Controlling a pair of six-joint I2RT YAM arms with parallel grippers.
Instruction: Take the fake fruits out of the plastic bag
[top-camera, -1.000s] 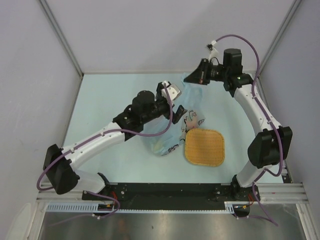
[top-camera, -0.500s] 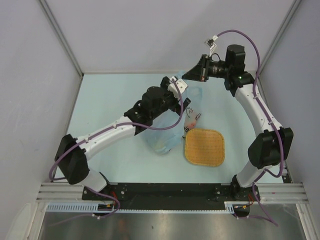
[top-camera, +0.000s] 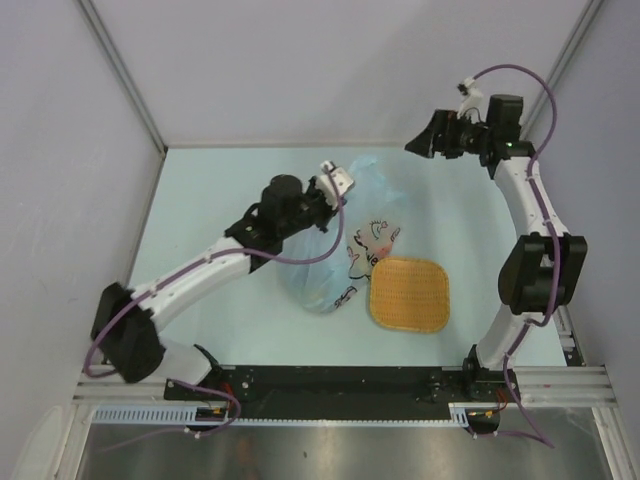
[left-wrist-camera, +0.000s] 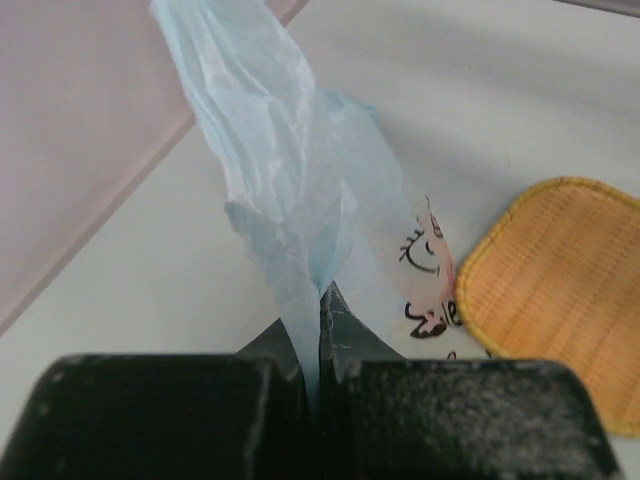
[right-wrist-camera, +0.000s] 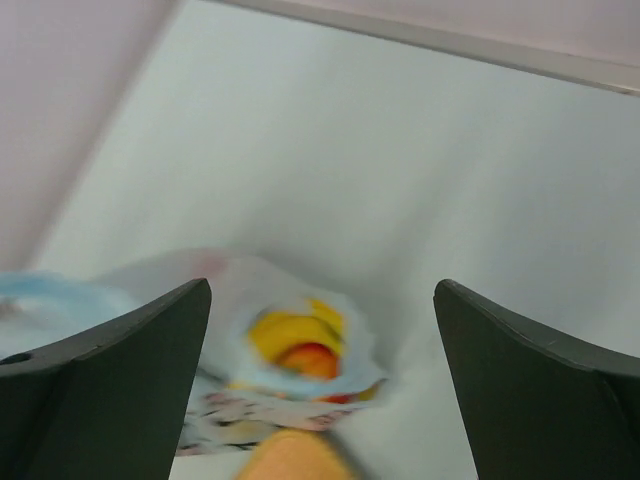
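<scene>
Both roles swapped: left gripper (left-wrist-camera: 320, 305) grips plastic bag (left-wrist-camera: 285, 160), right gripper (right-wrist-camera: 320, 300) released.

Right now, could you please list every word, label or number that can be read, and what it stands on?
No text reads for certain.
plastic bag: the dark curly print may be lettering, but creases and blur make it unreadable.
woven mat: no writing.
Nothing else shows legible marks.
</scene>
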